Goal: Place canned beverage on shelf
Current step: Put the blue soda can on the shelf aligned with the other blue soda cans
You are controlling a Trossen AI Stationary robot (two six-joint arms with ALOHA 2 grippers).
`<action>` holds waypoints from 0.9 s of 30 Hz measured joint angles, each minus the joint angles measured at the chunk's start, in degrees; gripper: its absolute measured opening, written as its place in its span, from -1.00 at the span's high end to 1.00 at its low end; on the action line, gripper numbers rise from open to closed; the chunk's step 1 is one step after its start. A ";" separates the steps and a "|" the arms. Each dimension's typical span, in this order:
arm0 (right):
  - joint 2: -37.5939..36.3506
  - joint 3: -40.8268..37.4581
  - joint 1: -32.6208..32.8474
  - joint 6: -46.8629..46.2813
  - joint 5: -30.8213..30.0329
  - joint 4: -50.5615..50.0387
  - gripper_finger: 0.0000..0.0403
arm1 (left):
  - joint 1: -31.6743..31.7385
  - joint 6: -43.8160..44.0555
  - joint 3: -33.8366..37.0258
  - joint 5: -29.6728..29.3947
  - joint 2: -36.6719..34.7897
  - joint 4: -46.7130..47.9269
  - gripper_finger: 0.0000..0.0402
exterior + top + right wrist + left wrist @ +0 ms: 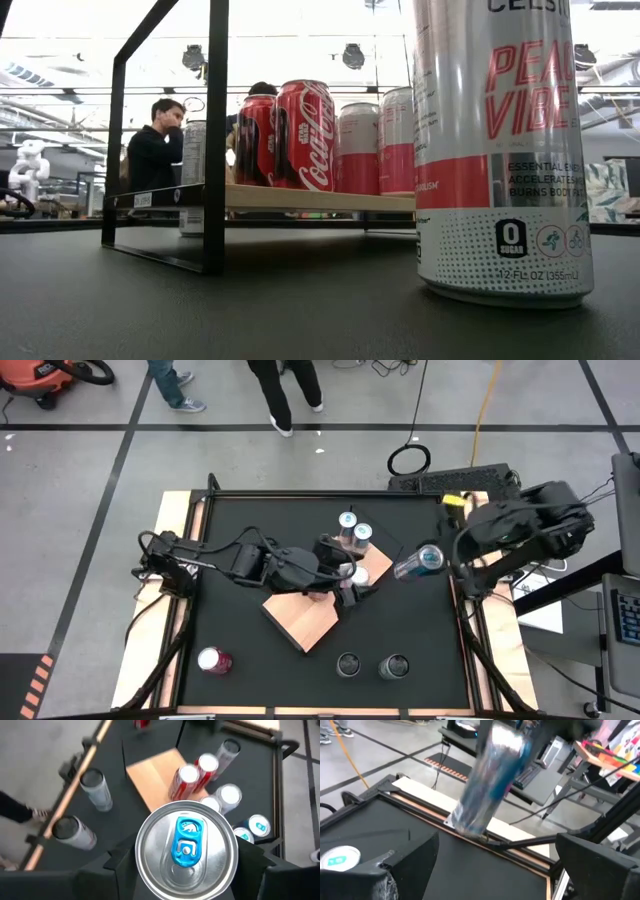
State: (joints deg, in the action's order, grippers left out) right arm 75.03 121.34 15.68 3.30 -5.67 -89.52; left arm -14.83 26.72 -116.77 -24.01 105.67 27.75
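Observation:
The shelf [305, 618] is a light-brown board on a black frame, standing mid-table. Several cans stand on it, red ones [305, 135] and white-and-pink ones [357, 148]. My right gripper [440, 560], over the table's right part, is shut on a silver can with a blue tab [186, 850]. The left wrist view shows this can [490, 780] tilted in the air. My left gripper [348, 582] hangs open over the shelf beside the red cans, nothing between its fingers [385, 865]. My right gripper pinches the silver can's side wall near its top end [145, 870], one finger on each side. The can's lid [430, 557] faces back toward the wrist. The can is lifted clear of the table and tilted, its bottom end [470, 825] lowest and pointing toward the shelf.
A pink-topped can [213, 660] stands near the front left. Two dark-topped cans [348, 663] [393, 665] stand near the front edge; one shows as a tall silver Celsius can [500, 150]. People stand beyond the table's far edge [285, 390].

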 joint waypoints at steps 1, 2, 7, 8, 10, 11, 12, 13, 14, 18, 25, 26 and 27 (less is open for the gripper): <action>-0.54 -2.08 0.00 0.69 0.00 0.71 -0.06 | 0.02 -0.01 0.00 -0.18 -0.33 -0.04 -0.99; -1.03 -4.07 0.00 1.41 -0.02 1.70 -0.06 | 0.02 -0.02 0.00 -0.30 -0.63 0.02 -0.99; -4.17 -14.06 -1.37 3.18 3.86 9.61 -0.06 | 0.04 -0.02 0.00 -0.46 -0.96 0.47 -0.98; -4.78 -15.85 -1.99 3.30 5.06 11.34 -0.06 | 0.02 -0.04 0.00 -0.48 -0.96 0.48 -0.98; -5.97 -19.31 -3.02 3.74 6.19 13.51 -0.06 | -0.25 0.00 0.00 -0.48 -0.96 0.46 -0.98; -6.54 -20.98 -3.65 4.26 6.84 13.89 -0.06 | -0.38 0.00 0.00 -0.46 -0.96 0.44 -0.98; -7.13 -22.54 -4.34 5.06 7.36 14.10 -0.06 | -0.64 0.00 0.00 -0.48 -0.96 0.48 -0.98; -7.66 -23.93 -5.13 5.90 7.67 14.36 -0.06 | -0.77 0.02 0.00 -0.50 -0.96 0.48 -0.98; -8.11 -25.05 -5.95 6.96 8.29 14.54 -0.06 | -0.93 0.00 0.00 -0.59 -0.96 0.50 -0.98; -9.05 -29.03 -9.33 12.52 10.68 14.55 -0.06 | -1.46 0.02 0.00 -1.47 -0.96 1.13 -0.98; -7.92 -33.54 -15.63 24.47 14.60 15.78 -0.06 | -1.57 0.37 0.04 -1.81 -0.96 1.57 -0.98; -7.54 -34.01 -16.39 25.41 15.07 15.93 -0.06 | -1.57 0.66 0.04 -1.86 -0.96 1.64 -0.98; -7.16 -34.40 -17.04 26.19 15.11 16.04 -0.06 | -1.57 1.09 0.04 -2.00 -0.96 1.79 -0.98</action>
State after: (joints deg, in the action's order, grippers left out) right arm 67.87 86.93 -1.36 29.48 9.44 -73.48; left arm -16.40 27.82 -116.73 -26.01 104.71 29.54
